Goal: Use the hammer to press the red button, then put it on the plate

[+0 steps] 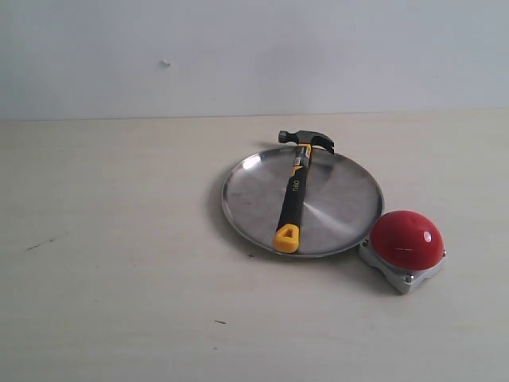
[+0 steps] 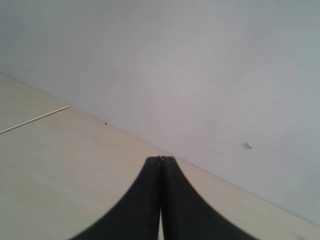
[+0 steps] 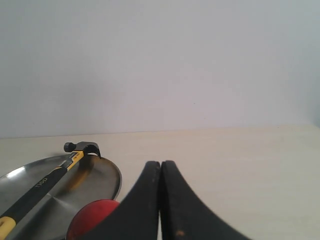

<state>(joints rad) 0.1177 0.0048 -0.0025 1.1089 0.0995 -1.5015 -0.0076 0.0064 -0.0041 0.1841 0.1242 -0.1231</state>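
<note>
Hammer (image 1: 293, 195) lies across plate (image 1: 346, 199), head at far rim, yellow end near front rim. Red button (image 1: 406, 239) sits just beside plate, on right. Placing looks done; button press can't be verified. Best now: keep arms clear, plate unnudged.

Right wrist view alone shows right gripper (image 3: 160, 162) pressed together, empty, button close ahead. Left wrist view shows left gripper (image 2: 160, 160) likewise, over table (image 2: 60, 165). Exterior view shows neither arm.

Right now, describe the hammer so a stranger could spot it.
On the table, find the round silver plate. The hammer lies across it, dark head at the far rim, yellow end at the near rim. Only it is long, black and yellow; the neighbouring red button is a dome.
</note>
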